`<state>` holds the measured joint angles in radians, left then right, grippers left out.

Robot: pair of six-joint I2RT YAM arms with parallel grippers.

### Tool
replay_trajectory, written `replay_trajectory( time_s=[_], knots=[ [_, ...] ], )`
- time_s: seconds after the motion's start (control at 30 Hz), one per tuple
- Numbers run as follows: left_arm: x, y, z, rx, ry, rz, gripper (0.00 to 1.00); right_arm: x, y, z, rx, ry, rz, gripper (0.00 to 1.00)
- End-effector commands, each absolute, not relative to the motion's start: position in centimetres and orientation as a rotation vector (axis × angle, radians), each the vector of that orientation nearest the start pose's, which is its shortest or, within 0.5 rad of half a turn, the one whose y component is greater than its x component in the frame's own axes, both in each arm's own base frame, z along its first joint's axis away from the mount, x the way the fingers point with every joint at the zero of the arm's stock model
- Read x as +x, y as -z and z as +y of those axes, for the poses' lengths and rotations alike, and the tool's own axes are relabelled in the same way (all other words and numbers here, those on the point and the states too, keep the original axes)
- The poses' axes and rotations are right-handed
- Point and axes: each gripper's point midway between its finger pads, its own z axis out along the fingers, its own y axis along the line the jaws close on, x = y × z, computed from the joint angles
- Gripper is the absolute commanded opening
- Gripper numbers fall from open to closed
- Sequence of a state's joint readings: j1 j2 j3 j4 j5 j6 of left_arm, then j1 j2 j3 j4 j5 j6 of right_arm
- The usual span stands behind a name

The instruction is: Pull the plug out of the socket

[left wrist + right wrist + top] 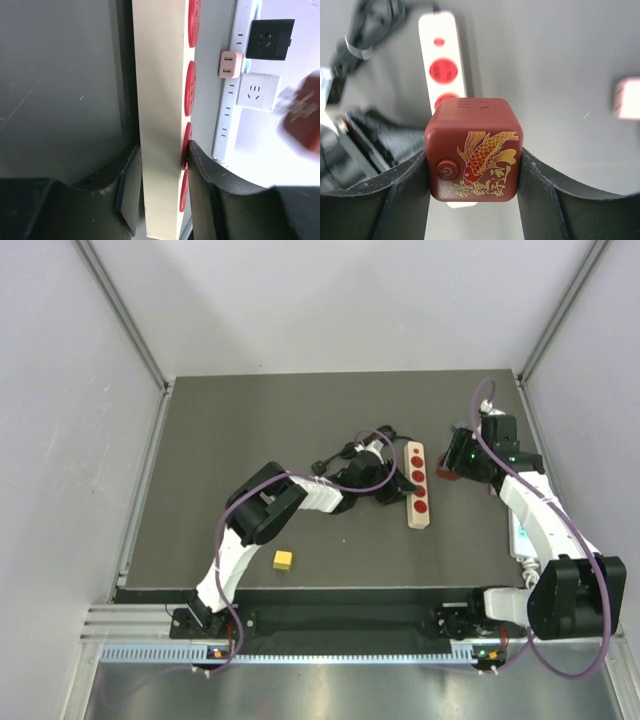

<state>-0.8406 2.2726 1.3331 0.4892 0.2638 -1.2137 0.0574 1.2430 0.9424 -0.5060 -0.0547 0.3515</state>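
- Overhead view: bright, even light. The dark bench (200, 490) carries only faint, soft shadows and no glare.
- Left wrist view: the power strip (160, 125) is sharp, but the red cube (302, 117) at the right edge is smeared.
- Right wrist view: the red cube (475, 155) is crisp with a slight sheen, and part of the scene behind it is out of focus.

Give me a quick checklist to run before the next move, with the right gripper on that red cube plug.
1. Right gripper shut on red cube plug: ok.
2. Plug off the power strip: ok, held beside its right edge in the top view.
3. Left gripper clamping the strip: ok.
4. Plug pins intact: cannot tell, underside hidden.
5. Black cable clear of the plug: ok, lying left of the strip.
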Motion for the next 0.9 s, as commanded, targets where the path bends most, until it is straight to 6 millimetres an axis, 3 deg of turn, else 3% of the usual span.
replay_trajectory(
  time_s=[0.0, 0.07, 0.1, 0.13, 0.17, 0.2, 0.27, 0.3, 0.47, 0.63, 0.73, 0.87],
  knots=[
    [29.3, 4.5, -44.8, -0.202, 1.049, 2.64, 0.0, 36.8, -18.7, 2.0, 0.391, -0.19, 2.21, 0.0],
    [29.0, 4.4, -44.5, -0.205, 1.06, 2.633, 0.03, 38.2, -19.2, 1.4, 0.403, -0.179, 2.197, 0.0],
    [29.1, 3.6, -44.7, -0.199, 1.092, 2.603, 0.07, 38.7, -19.3, -0.7, 0.458, -0.13, 2.179, 0.0],
    [29.0, 3.6, -44.5, -0.204, 1.09, 2.607, 0.11, 39.3, -18.8, -1.4, 0.477, -0.107, 2.189, 0.0],
    [28.8, 3.6, -44.5, -0.202, 1.087, 2.613, 0.15, 39.9, -19.3, -2.0, 0.489, -0.09, 2.17, 0.0],
    [28.7, 3.6, -44.5, -0.2, 1.091, 2.615, 0.25, 40.7, -19.8, -3.3, 0.515, -0.049, 2.129, 0.0],
    [28.4, 3.5, -44.6, -0.195, 1.111, 2.626, 0.36, 41.6, -19.7, -4.4, 0.535, -0.011, 2.087, 0.0],
    [28.3, 3.4, -44.7, -0.198, 1.12, 2.627, 0.42, 42.8, -20.7, -4.7, 0.539, -0.017, 2.013, 0.0],
    [27.8, 2.3, -45.0, -0.173, 1.17, 2.605, 0.57, 45.0, -21.1, -5.9, 0.612, -0.011, 1.879, 0.0],
    [27.6, 0.2, -45.6, -0.103, 1.224, 2.578, 0.69, 46.6, -18.4, -7.7, 0.676, 0.077, 1.858, 0.03],
    [27.7, -1.1, -45.7, -0.084, 1.235, 2.557, 0.71, 47.2, -16.2, -8.3, 0.714, 0.12, 1.9, 0.06],
    [27.9, -2.8, -45.4, -0.048, 1.21, 2.532, 0.72, 47.9, -14.7, -8.4, 0.718, 0.128, 1.909, 0.1]
  ],
)
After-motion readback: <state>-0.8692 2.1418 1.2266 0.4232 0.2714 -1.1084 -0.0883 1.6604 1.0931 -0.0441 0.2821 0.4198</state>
